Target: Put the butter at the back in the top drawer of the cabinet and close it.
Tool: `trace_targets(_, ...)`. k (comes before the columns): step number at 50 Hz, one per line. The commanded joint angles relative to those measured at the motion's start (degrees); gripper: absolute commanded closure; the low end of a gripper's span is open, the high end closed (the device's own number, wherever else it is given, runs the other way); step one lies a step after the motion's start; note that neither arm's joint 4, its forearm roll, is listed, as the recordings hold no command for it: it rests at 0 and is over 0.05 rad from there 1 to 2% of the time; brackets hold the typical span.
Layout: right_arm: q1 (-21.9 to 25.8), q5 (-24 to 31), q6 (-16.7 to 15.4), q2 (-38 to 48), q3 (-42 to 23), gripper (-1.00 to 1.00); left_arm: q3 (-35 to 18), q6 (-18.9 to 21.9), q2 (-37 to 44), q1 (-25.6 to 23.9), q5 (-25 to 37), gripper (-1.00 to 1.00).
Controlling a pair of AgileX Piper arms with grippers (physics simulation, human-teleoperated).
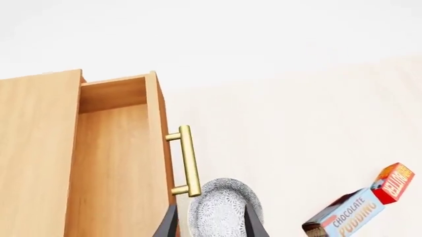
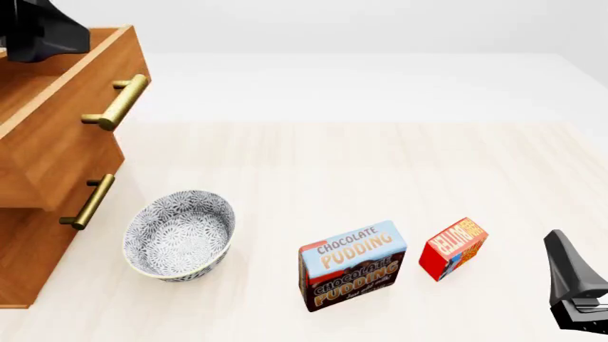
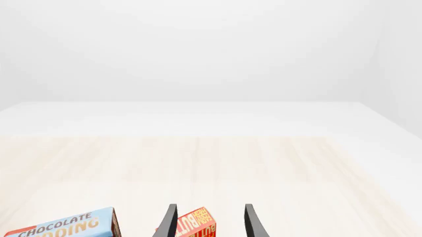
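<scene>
The butter point(image 2: 453, 249) stands on the table point(image 2: 380, 164) at the near right, just right of the Chocolate Pudding box point(image 2: 352, 266) and apart from it. The top drawer point(image 2: 67, 107) of the cabinet point(image 2: 28, 249) at far left is pulled out, its brass handle point(image 2: 119, 102) above the patterned bowl point(image 2: 179, 234). The right gripper point(image 3: 209, 222) is spread wide with the butter seen between its fingers, not gripped; the left gripper point(image 1: 209, 224) is likewise wide and holds nothing.

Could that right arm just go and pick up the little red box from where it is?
Probably yes. The right gripper is open, and the butter sits just ahead, lined up between its fingers in the wrist view. The pudding box stands apart to its left, so nothing blocks the way.
</scene>
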Motion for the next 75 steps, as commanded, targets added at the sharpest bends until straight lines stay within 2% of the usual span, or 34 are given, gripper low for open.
trace_targets(1, 0.0, 0.0, 0.0, 0.0, 0.0, -1.00, 0.4, -0.2, -1.0, 1.7, 2.4, -1.00)
trace_targets(19, 0.0, 0.0, 0.0, 0.0, 0.0, -1.00, 1.0, -0.5, -0.9, 5.0, 3.4, -1.00)
trace_targets(75, 0.0, 0.0, 0.0, 0.0, 0.0, -1.00, 5.8, -1.3, 0.8, 7.7, 0.4, -1.00)
